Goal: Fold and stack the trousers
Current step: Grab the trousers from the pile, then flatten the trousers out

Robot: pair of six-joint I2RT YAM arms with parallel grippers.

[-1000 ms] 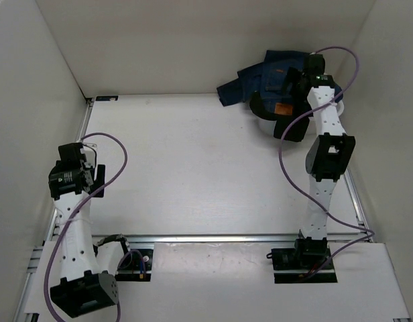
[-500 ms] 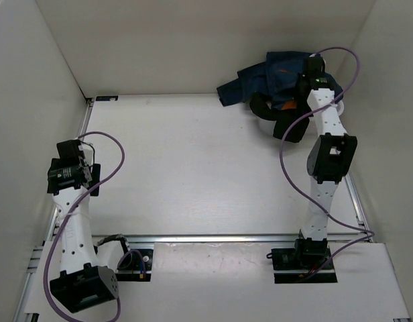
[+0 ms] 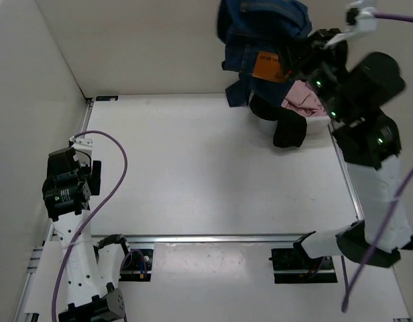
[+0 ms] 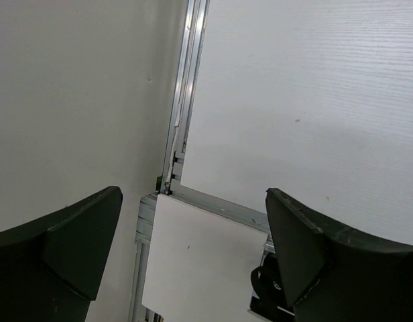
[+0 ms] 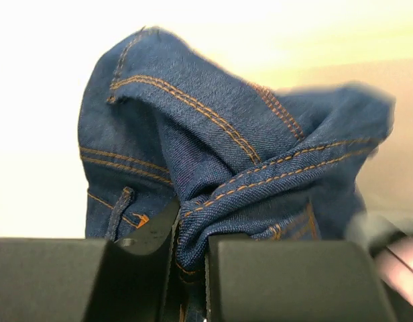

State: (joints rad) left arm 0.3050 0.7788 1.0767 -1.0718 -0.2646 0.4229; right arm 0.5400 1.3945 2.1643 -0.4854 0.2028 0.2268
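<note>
Trousers (image 3: 260, 30) hung pinched by one thin fold between the right fingers (image 5: 280, 282); the left fingers (image 4: 327, 261) gaped empty. Their hanging weight might pull that fold free.

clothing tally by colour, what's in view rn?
Blue denim: 1, the trousers, pinched in the right hand and lifted off the table
Pink: 1, a pink garment
Black: 1, a black clump; cannot tell if it is more than one piece
Total: 3
</note>
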